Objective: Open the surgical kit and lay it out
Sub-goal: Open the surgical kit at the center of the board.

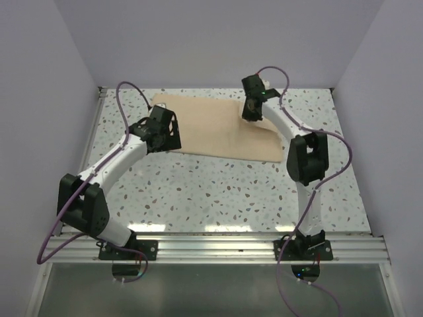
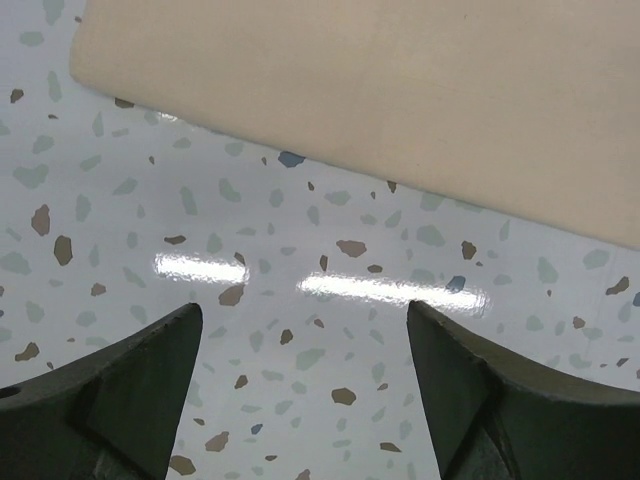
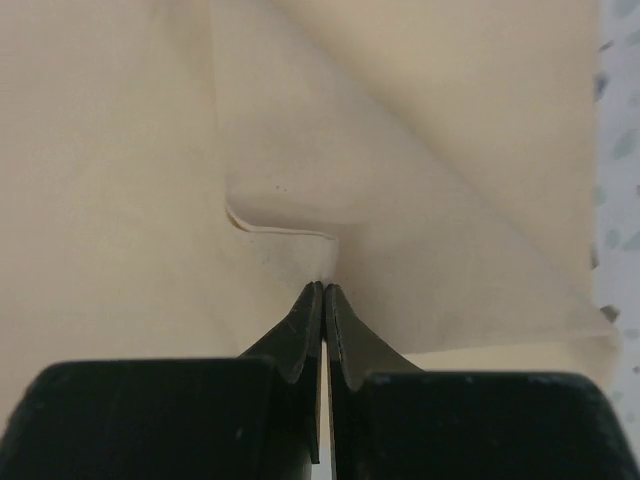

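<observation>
The right gripper (image 3: pixel 322 292) is pinched tight on a fold of the cloth wrap (image 3: pixel 450 150), near its 2 o'clock corner. The left gripper (image 2: pixel 302 320) hangs wide open and empty over the table (image 2: pixel 120 200) at the wrap's 9 o'clock side. This looks like the unfolding step; next, that fold needs a gentle lift and pull to open it.

High rear overview — wrist views close over the same cloth wrap (image 1: pixel 215 131)

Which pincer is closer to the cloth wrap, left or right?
Right. The right pincer is shut on a raised fold of the cloth wrap, touching it. The left pincer is open over the table, just off the wrap's near-left edge, not touching.
</observation>
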Robot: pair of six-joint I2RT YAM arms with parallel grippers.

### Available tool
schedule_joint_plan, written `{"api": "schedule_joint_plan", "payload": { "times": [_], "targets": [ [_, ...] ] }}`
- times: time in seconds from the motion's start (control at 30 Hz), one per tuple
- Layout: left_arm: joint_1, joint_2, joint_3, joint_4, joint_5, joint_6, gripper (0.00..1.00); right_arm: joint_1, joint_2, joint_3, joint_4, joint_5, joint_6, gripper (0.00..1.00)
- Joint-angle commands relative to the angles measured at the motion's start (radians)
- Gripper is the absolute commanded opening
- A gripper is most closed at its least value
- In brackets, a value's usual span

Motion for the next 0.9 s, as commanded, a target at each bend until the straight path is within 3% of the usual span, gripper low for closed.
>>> {"api": "schedule_joint_plan", "payload": {
  "times": [0.0,0.2,0.43,0.73,0.83,0.87],
  "targets": [
    [0.014,-0.028,0.092,0.023,-0.023,0.032,0.88,0.096,-0.167,-0.121,-0.026,-0.130,0.031,0.00],
    [0.049,0.002,0.218,0.000,-0.052,0.059,0.88,0.162,-0.477,-0.503,-0.043,-0.255,0.080,0.00],
    [0.062,0.048,0.352,-0.022,-0.063,0.048,0.88,0.203,-0.862,-0.862,-0.333,-0.390,0.064,0.00],
    [0.054,0.047,0.356,-0.007,-0.046,-0.055,0.87,0.203,-1.129,-1.035,-0.689,-0.430,-0.053,0.00],
    [0.045,0.036,0.346,-0.013,-0.055,-0.079,0.86,0.203,-1.218,-1.100,-0.718,-0.459,-0.056,0.00],
    [0.040,0.033,0.341,-0.013,-0.057,-0.084,0.87,0.203,-1.237,-1.108,-0.724,-0.466,-0.044,0.31]
  ]
}}
